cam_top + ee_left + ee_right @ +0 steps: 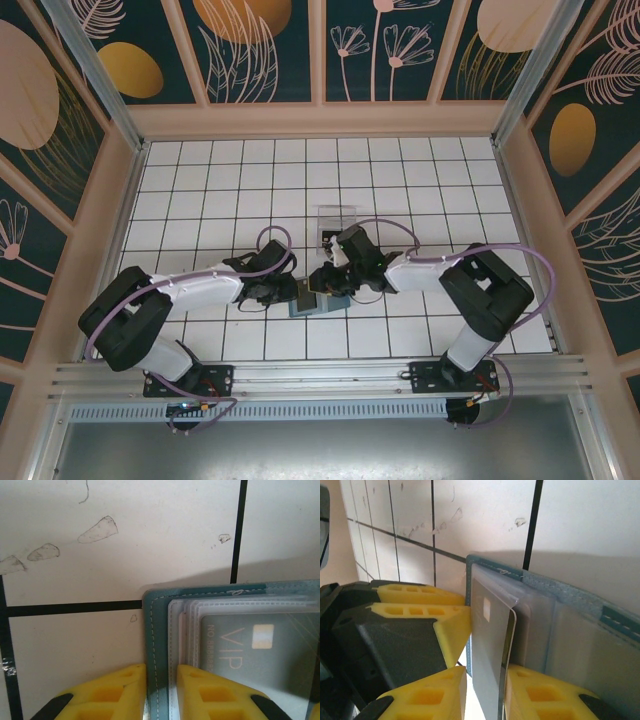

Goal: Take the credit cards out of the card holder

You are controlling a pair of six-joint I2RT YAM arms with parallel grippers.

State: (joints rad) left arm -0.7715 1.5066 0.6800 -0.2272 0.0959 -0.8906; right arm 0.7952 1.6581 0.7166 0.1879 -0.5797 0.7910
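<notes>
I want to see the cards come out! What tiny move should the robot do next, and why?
Probably the right tool should slide the thin grey VIP card out of the flat teal soft wallet. It seems to pinch the card's lifted edge, and the left tool clamps the wallet's edge, holding it steady.

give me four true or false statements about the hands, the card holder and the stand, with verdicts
1. The left hand has its fingertips at the card holder edge. True.
2. The card holder lies folded shut. False: it is open, its pockets showing.
3. A grey card sits between the right hand fingers. True.
4. The clear stand is gripped by the right hand. False: it stands on the table beyond both hands, untouched.
</notes>
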